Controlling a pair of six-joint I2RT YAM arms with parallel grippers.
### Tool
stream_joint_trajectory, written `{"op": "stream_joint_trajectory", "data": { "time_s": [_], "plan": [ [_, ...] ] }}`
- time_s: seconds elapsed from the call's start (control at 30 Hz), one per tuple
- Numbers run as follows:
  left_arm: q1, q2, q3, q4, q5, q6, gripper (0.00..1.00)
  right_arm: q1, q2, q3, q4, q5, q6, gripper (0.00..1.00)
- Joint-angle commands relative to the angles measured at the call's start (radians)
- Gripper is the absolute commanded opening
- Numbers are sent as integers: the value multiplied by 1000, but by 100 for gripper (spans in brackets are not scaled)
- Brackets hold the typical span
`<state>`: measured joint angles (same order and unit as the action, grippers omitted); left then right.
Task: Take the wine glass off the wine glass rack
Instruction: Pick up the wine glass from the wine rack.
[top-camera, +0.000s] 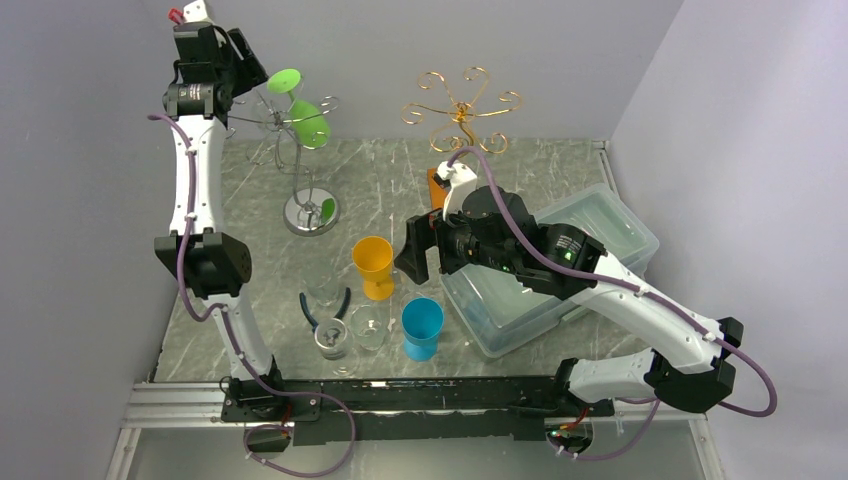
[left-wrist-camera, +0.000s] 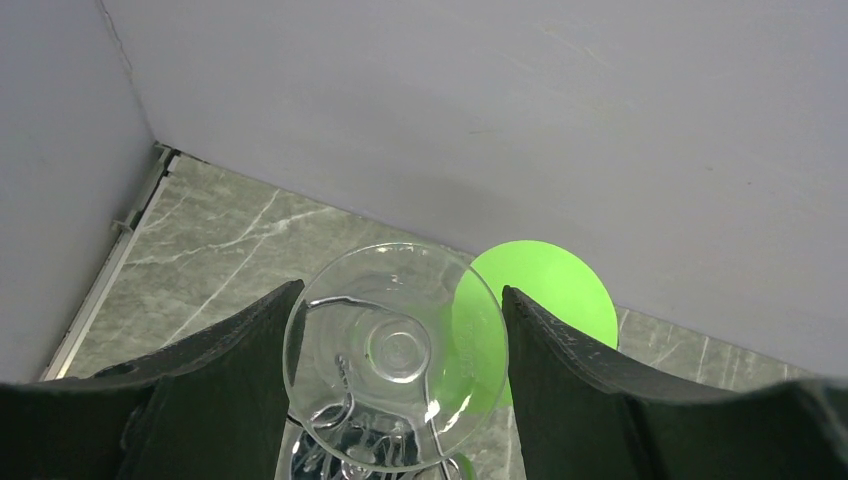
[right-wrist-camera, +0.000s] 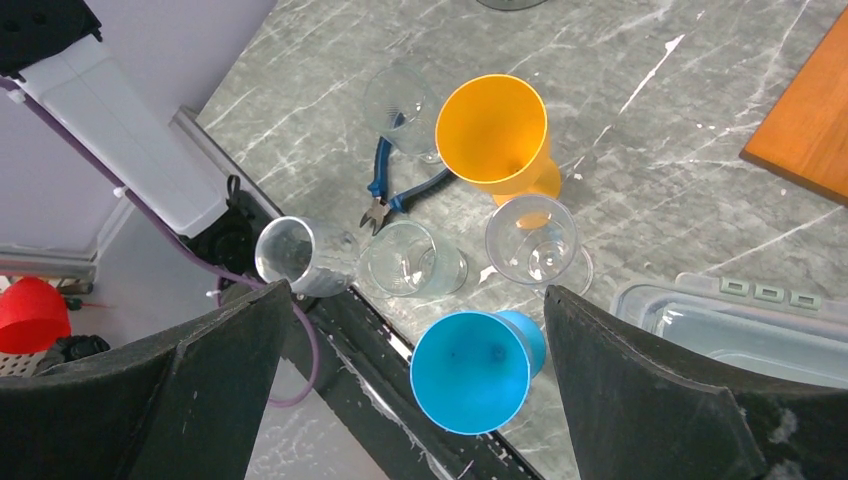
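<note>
Glass foot (left-wrist-camera: 395, 350) inside left end effector (left-wrist-camera: 400, 292), wrist-only

Top cam sits high behind the arm bases (top-camera: 262, 392), looking down over the whole table (top-camera: 400, 190). Left wrist cam is right up close to a glass foot (left-wrist-camera: 395, 350), facing the back wall (left-wrist-camera: 500, 120). Right wrist cam looks down on the orange cup (right-wrist-camera: 495, 130), which top cam shares.

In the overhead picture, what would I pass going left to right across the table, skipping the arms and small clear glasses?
Silver glass rack, orange goblet, blue goblet, clear plastic tub.
</note>
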<state>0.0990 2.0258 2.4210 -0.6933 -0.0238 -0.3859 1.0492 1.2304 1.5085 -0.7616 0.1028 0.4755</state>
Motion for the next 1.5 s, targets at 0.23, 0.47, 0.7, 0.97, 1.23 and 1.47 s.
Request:
{"op": "stream_joint_trajectory", "data": {
  "time_s": [0.23, 0.47, 0.7, 0.97, 1.23, 1.47],
  "plan": [
    [-21, -141, -54, 46, -30, 3, 33, -3, -32, -19, 56, -12, 6, 100],
    [-23, -165, -48, -12, -85, -4, 32, -3, -34, -22, 59, -16, 7, 100],
    [-23, -196, -81, -36, -105, -7, 32, -3, -33, -24, 62, -22, 10, 100],
    [-23, -245, -117, -58, -157, 7, 31, -3, -33, -25, 68, -29, 10, 100],
    [-23, -300, -137, -91, -221, 40, 31, -3, -23, -18, 77, -43, 8, 100],
    [-22, -329, -107, -135, -263, 71, 31, -3, -7, 0, 88, -56, 6, 100]
  ]
}}
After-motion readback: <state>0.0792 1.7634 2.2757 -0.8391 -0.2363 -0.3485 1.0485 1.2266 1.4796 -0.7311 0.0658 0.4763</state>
